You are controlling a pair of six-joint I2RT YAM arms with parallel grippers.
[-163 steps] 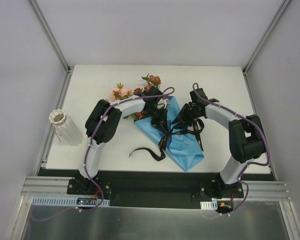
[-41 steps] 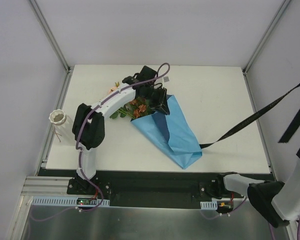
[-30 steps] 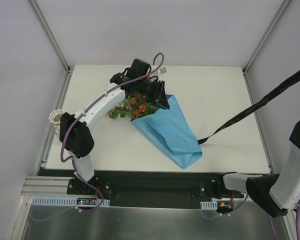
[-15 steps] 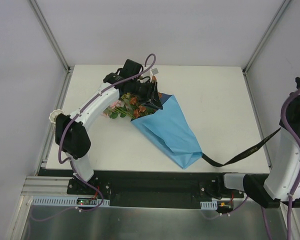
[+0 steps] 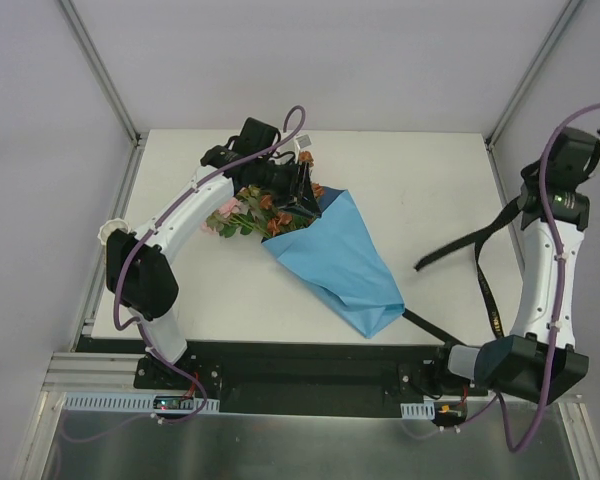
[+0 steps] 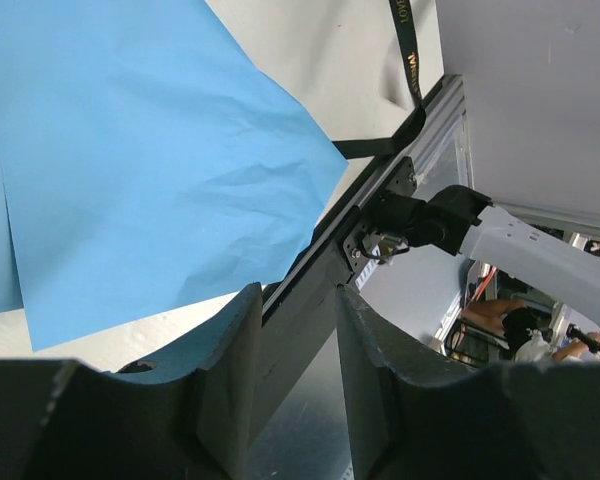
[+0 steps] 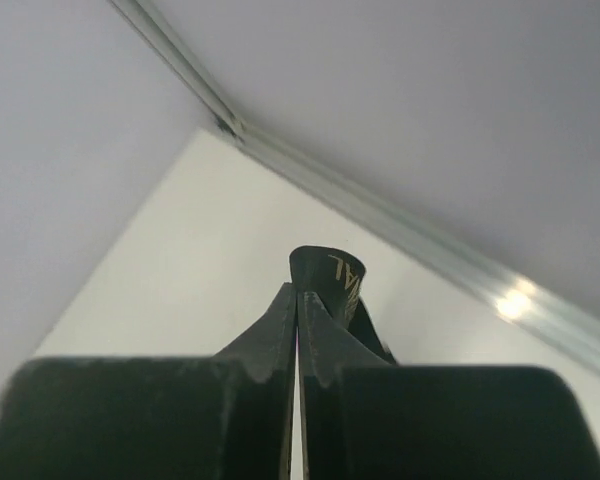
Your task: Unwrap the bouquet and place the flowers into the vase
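Vase (image 5: 111, 232) first, at the far left edge of the table (image 5: 430, 170): only its scalloped white rim peeks out behind the left arm's elbow. It stands well apart from everything else.

To its right lie the flowers (image 5: 242, 212), pink and rust heads pointing toward the far left, with the stems running down into the blue paper (image 5: 338, 258). The long axis of the bouquet is a diagonal from the far left to the near right. The left gripper (image 5: 302, 195) hangs right at the mouth of the cone, where blooms meet paper. Its jaws are a little apart, with nothing between them. From its own camera I see mostly blue sheet below. I'd say this arm is the one to take the stems, since they lie just beside it and the vase is on its side.

Further right, the black ribbon (image 5: 458, 245) is off the cone, one end trailing by the paper's tip. The right gripper (image 7: 298, 300) is held high at the table's right side, pinched tight on it. Gold lettering runs along the ribbon; I can make out what looks like "AL", nothing more.
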